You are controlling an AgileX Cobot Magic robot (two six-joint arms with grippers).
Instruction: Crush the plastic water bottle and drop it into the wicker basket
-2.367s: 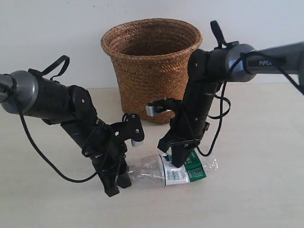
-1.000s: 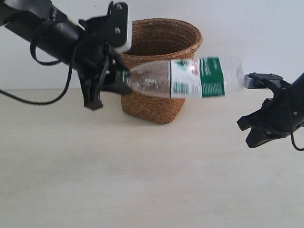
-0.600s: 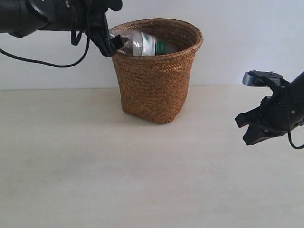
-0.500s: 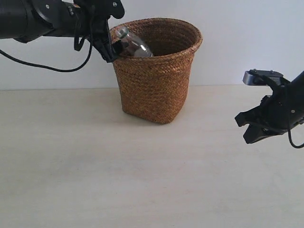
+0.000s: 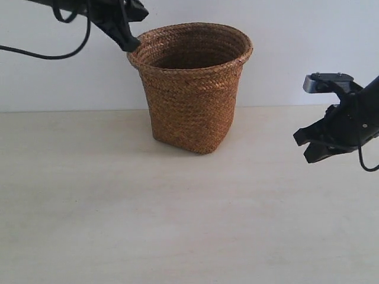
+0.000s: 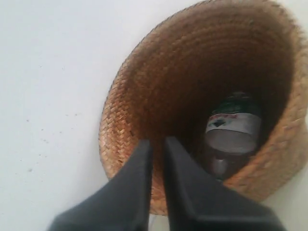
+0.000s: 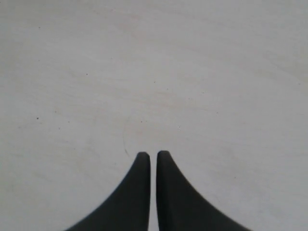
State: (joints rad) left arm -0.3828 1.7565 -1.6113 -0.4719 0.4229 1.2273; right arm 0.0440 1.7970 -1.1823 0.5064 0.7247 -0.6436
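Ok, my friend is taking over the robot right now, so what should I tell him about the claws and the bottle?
Left claw: shut, holding nothing, up beside the rim of the wicker basket.
Right claw: shut, holding nothing, above the table, well apart from the basket.
Plastic water bottle: deep inside the basket, label showing.
Done: the bottle is in the basket. How crushed it is cannot be told from these views.
Left: probably nothing to carry, just pull both arms away to rest.
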